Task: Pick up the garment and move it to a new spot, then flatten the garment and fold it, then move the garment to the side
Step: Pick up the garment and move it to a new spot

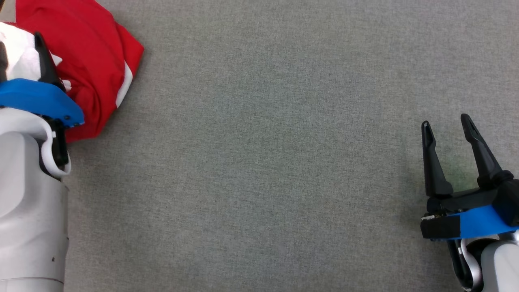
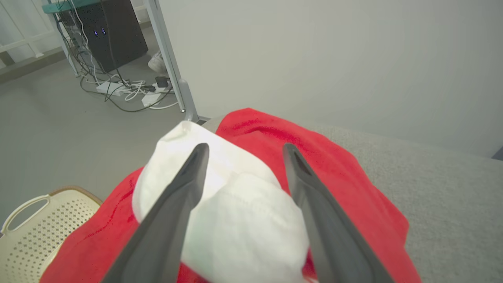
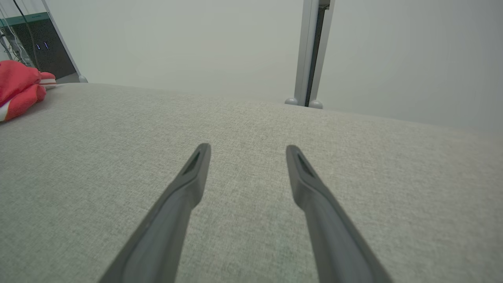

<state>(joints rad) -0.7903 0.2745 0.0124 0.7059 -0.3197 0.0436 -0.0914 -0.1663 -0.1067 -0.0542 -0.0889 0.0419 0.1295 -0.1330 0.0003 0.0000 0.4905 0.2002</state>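
Note:
The garment [image 1: 101,61], red with white parts, lies bunched at the far left corner of the grey table [image 1: 263,162]. My left gripper [image 1: 20,42] hangs over it, open. In the left wrist view the two fingers of the left gripper [image 2: 245,147] stand wide apart on either side of a white bulge of the garment [image 2: 243,220], with red cloth [image 2: 334,169] around it; I cannot tell whether they touch it. My right gripper [image 1: 445,120] is open over bare table at the lower right, far from the cloth. From the right gripper [image 3: 248,146] the garment [image 3: 17,88] is a small red heap at far left.
The table's left edge runs right beside the garment. Beyond it, a cream perforated basket [image 2: 35,232] stands on the floor. Further off are a dark cabinet [image 2: 114,31] and tangled cables [image 2: 125,88]. A grey post [image 3: 310,51] rises behind the table's far edge.

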